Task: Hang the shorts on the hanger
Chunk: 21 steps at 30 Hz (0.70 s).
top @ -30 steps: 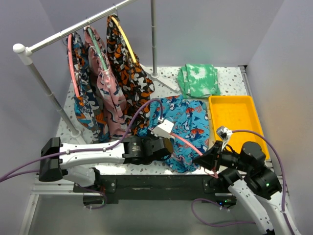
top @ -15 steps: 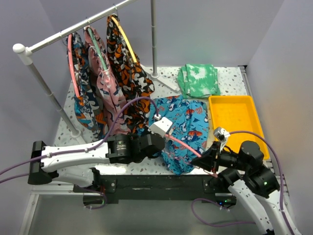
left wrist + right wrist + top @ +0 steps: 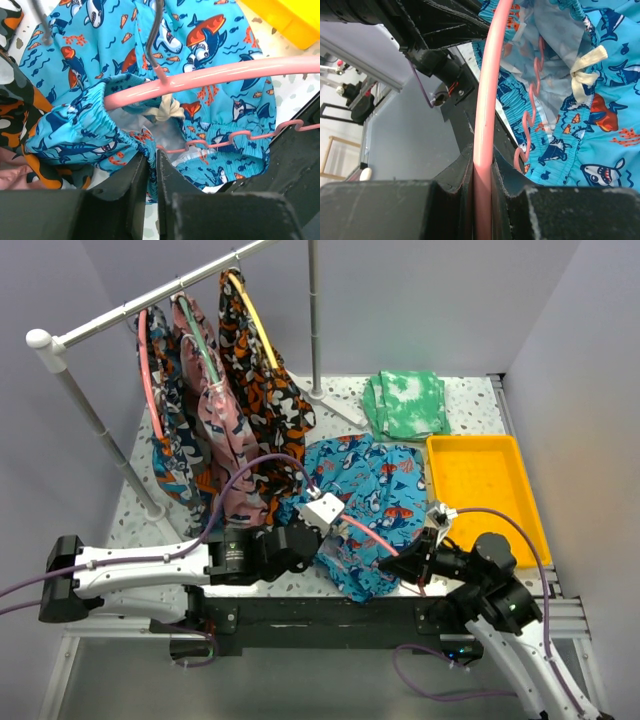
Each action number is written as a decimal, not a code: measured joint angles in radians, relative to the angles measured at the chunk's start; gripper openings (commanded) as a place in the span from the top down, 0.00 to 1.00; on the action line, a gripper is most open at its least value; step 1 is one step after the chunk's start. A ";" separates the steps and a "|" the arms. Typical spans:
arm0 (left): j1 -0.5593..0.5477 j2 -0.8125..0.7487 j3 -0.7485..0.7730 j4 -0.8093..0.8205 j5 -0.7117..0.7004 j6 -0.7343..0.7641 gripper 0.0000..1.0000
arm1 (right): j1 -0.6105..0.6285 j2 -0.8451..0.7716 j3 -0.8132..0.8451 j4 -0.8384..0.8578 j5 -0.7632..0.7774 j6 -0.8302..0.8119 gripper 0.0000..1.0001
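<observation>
The turquoise shark-print shorts (image 3: 368,502) lie at the table's near middle, waistband toward the arms. The coral-pink hanger (image 3: 372,535) runs through the waistband opening; its arch (image 3: 210,75) and notched bar (image 3: 235,137) show in the left wrist view, with the white drawstring (image 3: 167,109) between them. My left gripper (image 3: 318,540) is shut on the elastic waistband (image 3: 122,137). My right gripper (image 3: 408,565) is shut on the hanger's arch (image 3: 485,100), holding it near the front edge. The shorts also show in the right part of the right wrist view (image 3: 580,125).
A yellow tray (image 3: 480,490) stands right of the shorts. A folded green-white tie-dye cloth (image 3: 405,403) lies at the back. A rail (image 3: 150,302) at the left back carries several hung shorts on yellow, green and pink hangers. The rail's upright post (image 3: 313,320) stands behind.
My left arm has drawn back to the left, turning the gripper while its fingers stay nearly in place. My right gripper has shifted slightly left and lower with the hanger.
</observation>
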 measured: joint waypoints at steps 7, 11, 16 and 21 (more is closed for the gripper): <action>-0.002 -0.111 -0.115 0.152 0.013 0.007 0.57 | 0.000 -0.047 -0.016 -0.005 0.036 0.013 1.00; -0.002 -0.172 -0.162 0.231 0.059 0.026 0.48 | 0.000 -0.048 -0.021 -0.008 0.043 0.013 1.00; -0.003 -0.222 -0.193 0.313 0.080 0.056 0.39 | 0.000 -0.052 -0.021 -0.008 0.044 0.013 1.00; 0.003 -0.165 -0.172 0.397 0.045 0.105 0.37 | 0.000 -0.052 -0.022 -0.009 0.044 0.013 1.00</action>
